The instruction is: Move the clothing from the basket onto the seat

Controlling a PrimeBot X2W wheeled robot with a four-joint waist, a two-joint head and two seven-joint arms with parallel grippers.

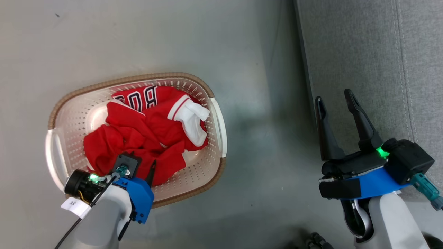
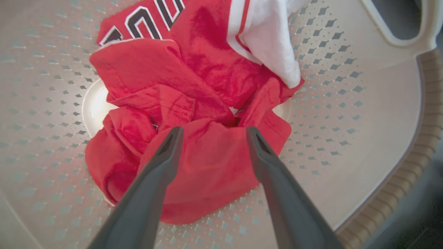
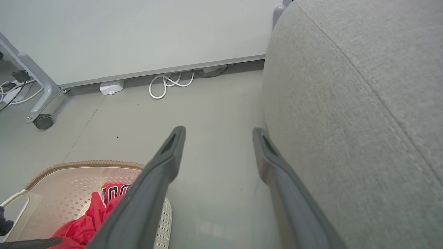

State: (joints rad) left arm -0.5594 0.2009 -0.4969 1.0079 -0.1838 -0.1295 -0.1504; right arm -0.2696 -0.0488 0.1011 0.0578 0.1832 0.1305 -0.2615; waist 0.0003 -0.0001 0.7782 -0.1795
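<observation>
The cream basket (image 1: pixel 216 114) with a brown rim stands on the floor at the left of the head view. In it lies the crumpled red clothing (image 1: pixel 138 131), with a white panel and dark lettering. My left gripper (image 1: pixel 140 167) reaches down into the basket's near end. In the left wrist view it (image 2: pixel 213 133) stands open, fingertips just above a red fold of the clothing (image 2: pixel 207 69), gripping nothing. My right gripper (image 1: pixel 333 97) hangs open and empty at the left edge of the grey seat (image 1: pixel 380 69). The right wrist view shows this gripper (image 3: pixel 218 133) beside the seat (image 3: pixel 346 103), with the basket (image 3: pixel 86 163) at lower left.
Bare grey floor (image 1: pixel 263 138) separates the basket from the seat. In the right wrist view, white cables (image 3: pixel 169 83) and a small white box (image 3: pixel 111 87) lie under the edge of a large white board. A castor wheel (image 3: pixel 43 121) of a metal frame stands at far left.
</observation>
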